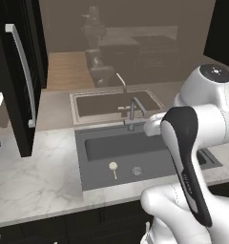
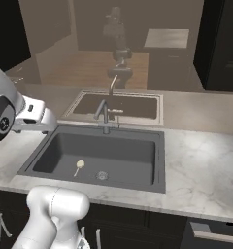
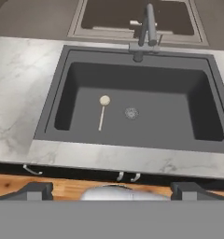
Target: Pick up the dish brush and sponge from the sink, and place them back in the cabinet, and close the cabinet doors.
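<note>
The end effector point(image 3: 111, 189) hangs high over the front edge of the counter point(image 3: 20, 107), its two dark tips set far apart at the bottom corners of the hand view, with nothing between them. The dish brush point(image 3: 102, 111) lies well below and ahead of it, on the floor of the sink point(image 3: 207, 116), apart from both tips. Its round cream head points toward the faucet point(image 3: 149, 28) and its thin handle runs back toward the front wall of the basin. The round metal drain point(image 3: 131, 112) sits just beside the brush, on the side away from the left wall.

The hand view looks straight down into the whole basin and shows small silver handles on the base cabinet fronts below the counter edge. The left base view adds a tall black cabinet door point(image 1: 21, 81) standing open at the left, with a long silver bar handle point(image 1: 24, 71), and the arm's white and dark links covering the right part of the basin. The right base view shows the whole basin and a wide stretch of marble counter beyond it.

Counted: one dish brush, one drain, one faucet, one dark sink, and one beige-rimmed mirrored basin point(image 2: 119, 104) behind it.
</note>
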Robot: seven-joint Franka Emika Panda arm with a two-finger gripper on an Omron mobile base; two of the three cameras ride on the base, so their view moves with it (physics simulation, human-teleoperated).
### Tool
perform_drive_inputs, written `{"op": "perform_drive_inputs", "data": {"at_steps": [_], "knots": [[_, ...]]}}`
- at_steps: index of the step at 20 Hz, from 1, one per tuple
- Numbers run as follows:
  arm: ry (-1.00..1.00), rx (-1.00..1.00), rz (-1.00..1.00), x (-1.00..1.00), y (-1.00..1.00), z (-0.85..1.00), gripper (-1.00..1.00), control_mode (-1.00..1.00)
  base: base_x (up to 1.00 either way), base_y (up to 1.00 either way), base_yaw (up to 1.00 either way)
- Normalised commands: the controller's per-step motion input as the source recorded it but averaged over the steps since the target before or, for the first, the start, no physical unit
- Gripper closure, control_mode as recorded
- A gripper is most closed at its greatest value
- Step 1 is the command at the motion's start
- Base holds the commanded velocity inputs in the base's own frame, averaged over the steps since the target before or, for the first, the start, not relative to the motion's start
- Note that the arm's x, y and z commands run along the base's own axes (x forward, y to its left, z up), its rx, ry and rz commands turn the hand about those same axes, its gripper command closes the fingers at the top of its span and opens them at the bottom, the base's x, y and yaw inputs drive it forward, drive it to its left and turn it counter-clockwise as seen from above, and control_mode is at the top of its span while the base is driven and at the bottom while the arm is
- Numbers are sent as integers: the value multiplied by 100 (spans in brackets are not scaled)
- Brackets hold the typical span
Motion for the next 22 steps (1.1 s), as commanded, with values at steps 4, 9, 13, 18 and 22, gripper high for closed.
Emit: {"op": "perform_drive_inputs", "data": {"at_steps": [4, 9, 13, 18, 22], "knots": [[3, 0, 0, 29, 24, -28, -100, -100, 0, 0, 0], [4, 4, 0, 18, 7, -29, -100, -100, 0, 0, 0], [3, 2, 0, 27, 8, -24, -100, -100, 0, 0, 0], [1, 1, 0, 27, 5, -25, -100, -100, 0, 0, 0], [1, 0, 0, 33, 8, -26, -100, -100, 0, 0, 0]]}}
